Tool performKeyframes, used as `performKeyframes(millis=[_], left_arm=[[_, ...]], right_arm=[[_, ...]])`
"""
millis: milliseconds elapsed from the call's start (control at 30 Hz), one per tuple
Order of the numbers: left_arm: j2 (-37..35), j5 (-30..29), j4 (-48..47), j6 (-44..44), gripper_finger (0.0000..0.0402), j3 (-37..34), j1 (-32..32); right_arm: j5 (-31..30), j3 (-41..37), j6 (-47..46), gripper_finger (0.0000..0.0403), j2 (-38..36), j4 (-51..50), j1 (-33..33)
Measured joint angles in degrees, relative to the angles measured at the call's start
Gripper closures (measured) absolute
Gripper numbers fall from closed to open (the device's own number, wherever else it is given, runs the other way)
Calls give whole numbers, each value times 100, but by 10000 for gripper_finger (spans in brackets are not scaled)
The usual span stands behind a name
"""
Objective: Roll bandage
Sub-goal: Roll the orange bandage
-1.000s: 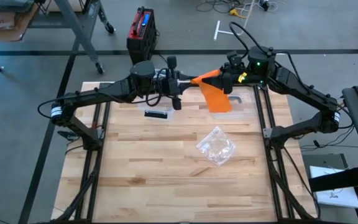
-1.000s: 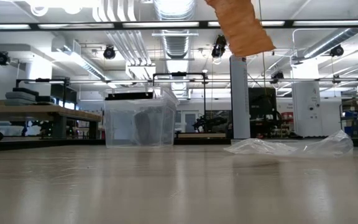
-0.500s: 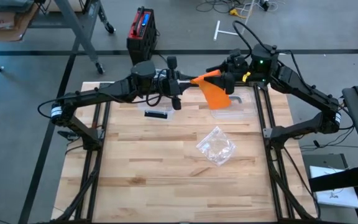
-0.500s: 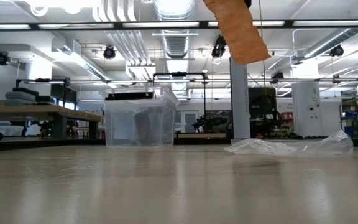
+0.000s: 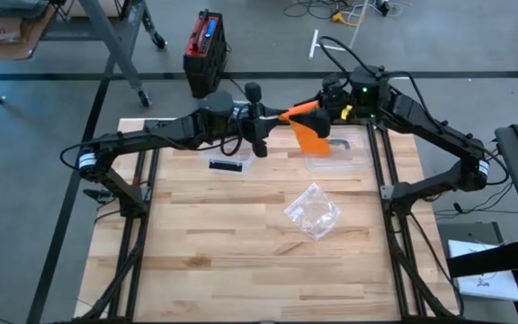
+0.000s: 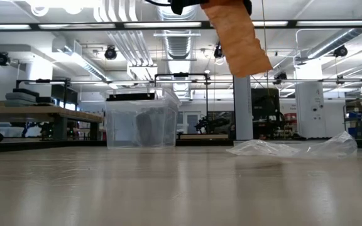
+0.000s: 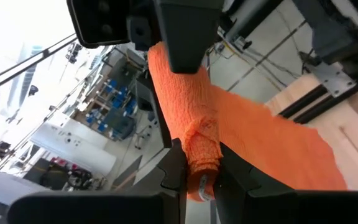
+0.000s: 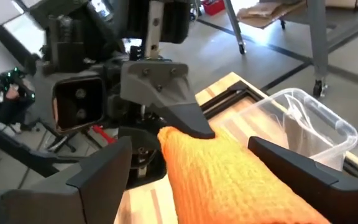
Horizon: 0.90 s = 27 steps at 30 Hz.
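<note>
From above I see both arms meeting over the far edge of the table (image 5: 196,234). The left gripper (image 5: 272,115) is closed narrow on the bandage (image 5: 311,137): in the left wrist view its two fingers (image 7: 174,169) pinch the rolled orange end between them, and the loose tail spreads away as a flat strip. The bandage is in the air, not on the wood. In the low view it hangs down from the top as a tilted orange strip (image 6: 239,37), well above the table surface.

The right gripper (image 5: 324,101) stands just beside the bandage with its jaws wide. In the right wrist view I see its two fingers (image 8: 98,171) far apart, with the orange cloth between them, and I cannot tell if they touch it.

Under the hanging tail is a clear box (image 5: 340,153), at the far right part of the table. A crumpled clear bag (image 5: 313,211) lies near the middle, well apart from the box. A small black bar (image 5: 227,164) is on another clear box near the left arm.
</note>
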<state>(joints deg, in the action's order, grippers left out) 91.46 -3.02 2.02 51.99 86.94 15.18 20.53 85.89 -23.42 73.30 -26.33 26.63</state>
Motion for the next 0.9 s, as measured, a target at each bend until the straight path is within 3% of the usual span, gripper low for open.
performKeyframes(millis=[600, 900], left_arm=[[33, -78, 204, 6, 357, -2, 0], [30, -66, 186, -524, 316, -2, 3]], right_arm=[[-130, 9, -960, 166, 118, 9, -7], [-39, 8, -677, 247, 151, 87, -7]])
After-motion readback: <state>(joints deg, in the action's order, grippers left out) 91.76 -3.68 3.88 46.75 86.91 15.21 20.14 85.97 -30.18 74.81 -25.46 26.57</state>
